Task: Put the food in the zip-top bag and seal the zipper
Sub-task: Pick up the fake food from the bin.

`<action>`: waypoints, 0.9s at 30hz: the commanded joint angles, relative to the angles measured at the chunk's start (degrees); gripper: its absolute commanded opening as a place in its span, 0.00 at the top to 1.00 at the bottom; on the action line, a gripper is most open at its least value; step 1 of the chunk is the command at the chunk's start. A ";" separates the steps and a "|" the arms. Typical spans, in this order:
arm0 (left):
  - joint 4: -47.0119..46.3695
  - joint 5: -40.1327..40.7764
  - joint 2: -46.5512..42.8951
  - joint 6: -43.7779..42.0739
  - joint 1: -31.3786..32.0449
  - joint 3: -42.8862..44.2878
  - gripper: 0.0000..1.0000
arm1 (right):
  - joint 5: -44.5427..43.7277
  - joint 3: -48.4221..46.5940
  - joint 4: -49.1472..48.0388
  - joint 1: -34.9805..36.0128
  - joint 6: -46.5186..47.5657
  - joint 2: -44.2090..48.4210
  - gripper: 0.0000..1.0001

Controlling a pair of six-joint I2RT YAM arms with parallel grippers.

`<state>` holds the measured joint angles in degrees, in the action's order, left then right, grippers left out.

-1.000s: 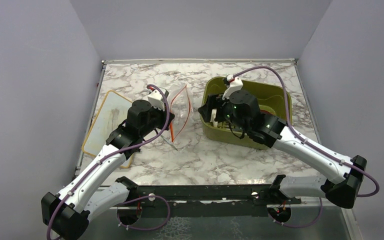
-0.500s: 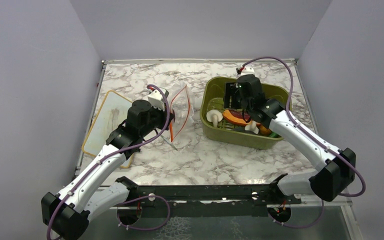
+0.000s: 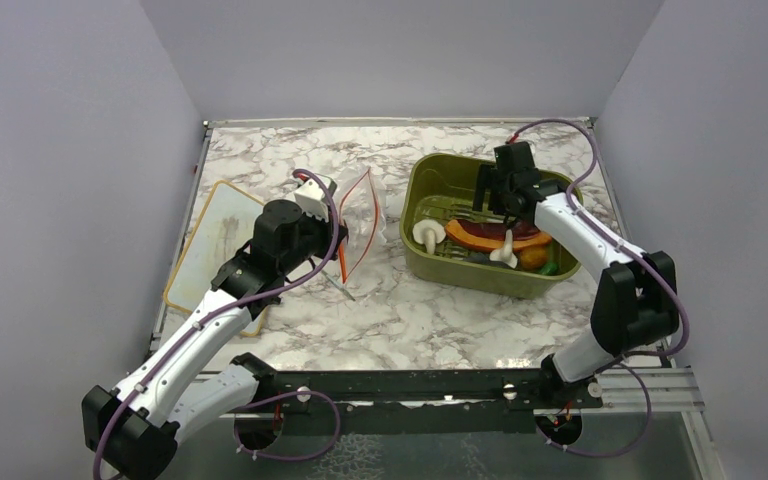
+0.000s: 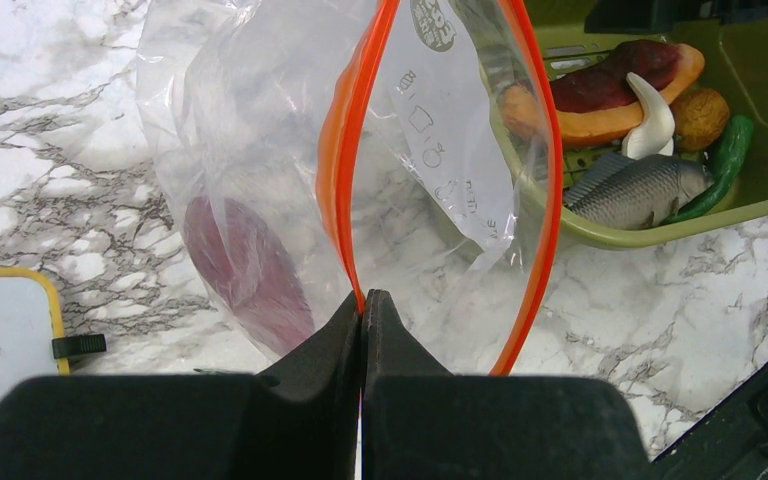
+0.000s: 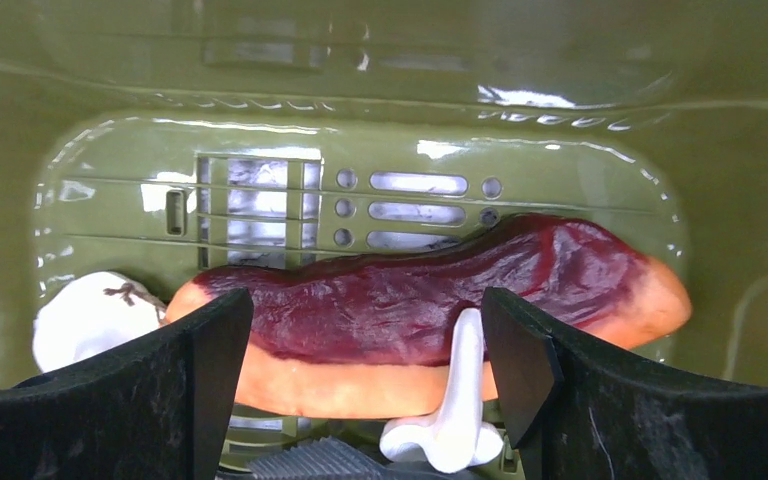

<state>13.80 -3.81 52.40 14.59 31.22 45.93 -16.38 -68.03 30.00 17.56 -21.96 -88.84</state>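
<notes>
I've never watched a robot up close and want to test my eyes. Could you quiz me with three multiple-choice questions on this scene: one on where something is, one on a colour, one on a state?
1. Where does the toy fish lie?
A) in the olive-green tub
B) on the marble table
C) on the white board

2. What colour is the zipper along the mouth of the zip-top bag?
A) blue
B) green
C) red-orange

3. The right fingers are:
A) shut on the mushroom
B) spread open, holding nothing
C) pinching the bag

Answers:
1 A, the fish lies inside the tub's rim.
2 C, the strip shows red-orange in the left wrist view.
3 B, a wide gap shows between them with nothing gripped.
</notes>
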 commanded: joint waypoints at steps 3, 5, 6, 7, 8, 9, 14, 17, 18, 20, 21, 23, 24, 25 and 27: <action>-1.08 0.59 -1.62 -0.53 -0.19 -0.95 1.00 | -3.59 1.20 1.69 -0.73 -7.78 -5.50 0.11; -1.23 0.78 -1.81 -0.53 -0.19 -0.98 1.00 | -4.33 1.84 1.61 -0.84 -9.86 -6.51 0.10; -1.31 0.72 -1.84 -0.48 -0.20 -1.09 1.00 | -4.15 2.30 1.50 -0.86 -10.93 -6.80 0.09; -1.32 0.74 -1.81 -0.44 -0.20 -1.11 1.00 | -3.96 2.64 1.43 -0.94 -12.03 -7.12 0.09; -1.34 0.74 -1.71 -0.44 -0.20 -1.11 1.00 | -3.65 2.99 1.34 -0.95 -13.11 -7.40 0.09; -1.36 0.66 -1.59 -0.44 -0.13 -1.00 1.00 | -3.33 3.35 1.19 -0.95 -13.87 -7.96 0.09; -1.38 1.20 -1.68 -0.53 -0.19 -1.13 1.00 | -0.58 5.45 -1.71 -0.98 -14.15 -8.77 0.12; -1.41 1.69 -1.44 -0.53 -0.20 -1.11 1.00 | 3.77 7.66 -5.77 -0.95 -13.26 -7.41 0.17; -1.40 1.71 -1.26 -0.53 -0.18 -1.04 1.00 | 5.79 8.39 -6.96 -0.95 -13.05 -6.83 0.19; -1.36 1.78 -1.07 -0.53 -0.26 -0.89 1.00 | 9.28 8.93 -8.23 -0.95 -12.99 -5.64 0.22; -1.39 1.81 -1.03 -0.59 -0.18 -0.93 1.00 | 11.34 9.01 -8.56 -0.95 -12.68 -5.17 0.24; -1.41 1.88 -1.07 -0.61 -0.28 -0.93 1.00 | 15.07 9.05 -9.08 -0.99 -12.59 -3.94 0.29; -1.41 1.88 -1.03 -0.61 -0.28 -0.91 1.00 | 17.14 9.10 -9.40 -0.96 -12.52 -3.15 0.34; -1.41 1.88 -0.99 -0.61 -0.29 -0.93 1.00 | 18.37 9.14 -9.65 -0.95 -12.50 -2.23 0.39; -1.33 1.87 -1.01 -0.66 -0.28 -0.91 1.00 | 20.10 9.21 -9.90 -0.95 -12.31 -0.42 0.45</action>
<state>13.76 -3.16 51.64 14.59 31.22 45.47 -6.50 -59.81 22.17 16.12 -33.76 -92.77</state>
